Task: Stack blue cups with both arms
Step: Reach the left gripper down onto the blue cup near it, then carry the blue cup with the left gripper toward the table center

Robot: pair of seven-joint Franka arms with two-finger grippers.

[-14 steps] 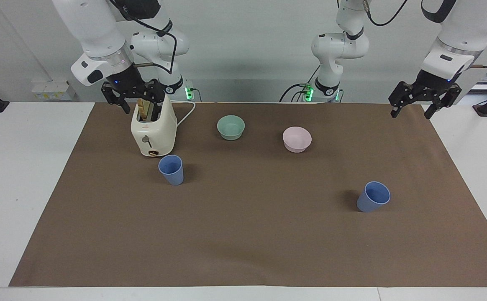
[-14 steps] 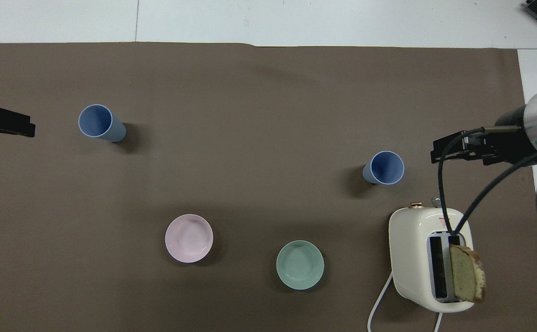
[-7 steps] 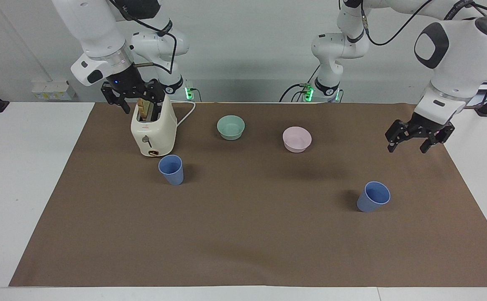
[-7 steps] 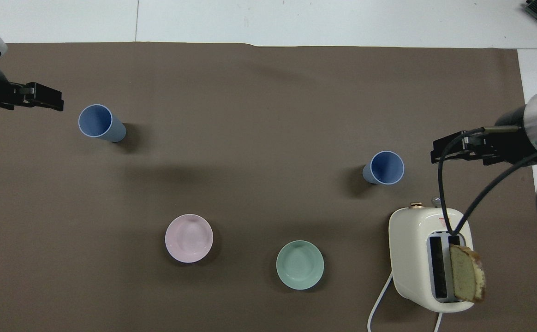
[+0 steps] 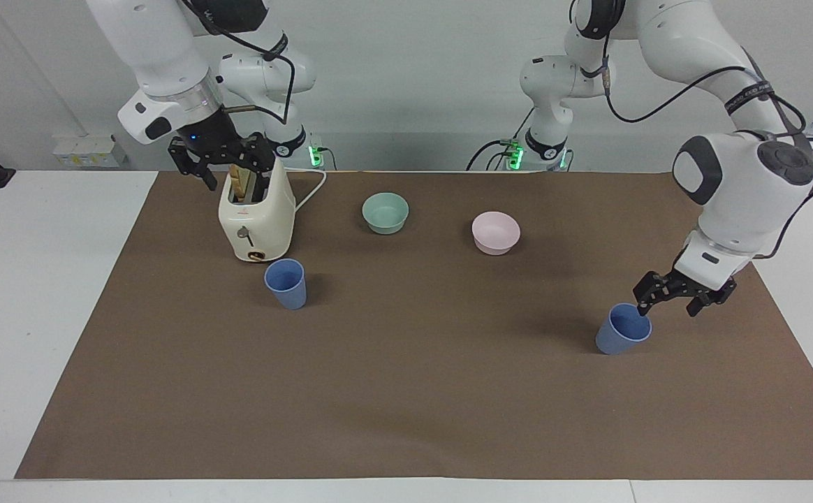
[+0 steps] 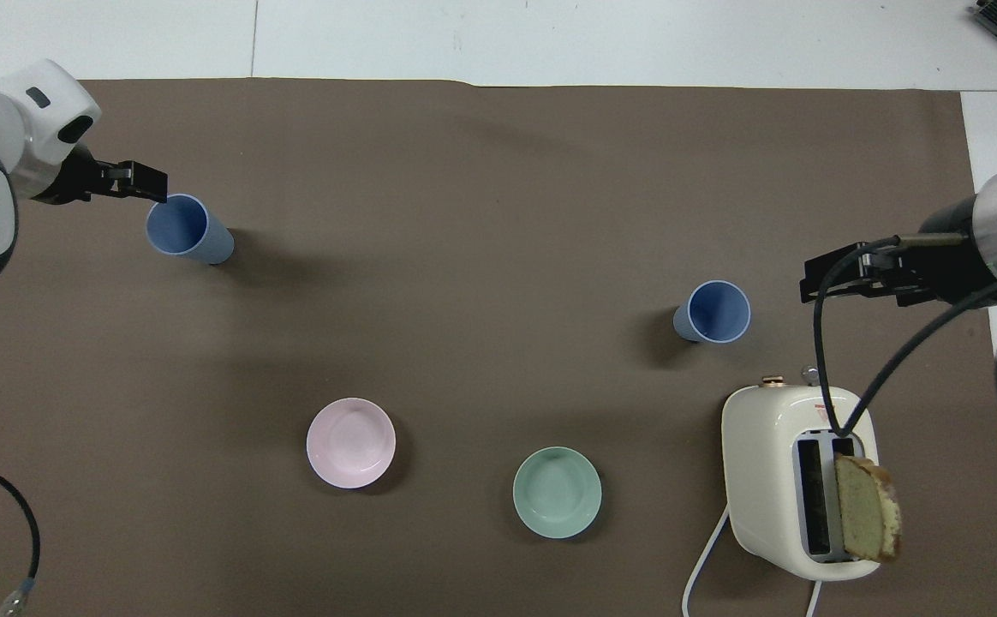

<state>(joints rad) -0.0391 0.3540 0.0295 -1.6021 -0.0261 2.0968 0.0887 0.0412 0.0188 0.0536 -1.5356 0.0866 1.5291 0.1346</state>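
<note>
The white table [image 5: 22,279] carries a large brown paper mat [image 5: 413,391] on which everything stands. Two big white jointed arms reach over it. The left arm [image 5: 735,202] bends down at its own end of the mat, and its black two-fingered left hand [image 5: 668,302] hangs above the rim of one small periwinkle-blue tapered plastic cup [image 5: 622,328]; its fingers are spread apart, still above the cup's mouth, and it has hold of nothing. The right arm [image 5: 162,77] waits with its black right hand [image 5: 221,159] up in the air past the cream-white toaster's end farther from the robots, fingers spread and empty, away from the slice of bread [image 5: 241,183] that stands in the toaster's slot.

The toaster stands toward the right arm's end of the table, its white cord [image 5: 312,188] trailing toward the robots. The second periwinkle-blue cup [image 5: 286,283] stands upright just beside the toaster and farther from the robots than it. The two cups are well apart, each upright and mouth up. Between the arms' ends, nearer to the robots than both cups, sit a round mint-green bowl [image 5: 385,212] and a round pale pink bowl [image 5: 495,232], near each other but not touching.
</note>
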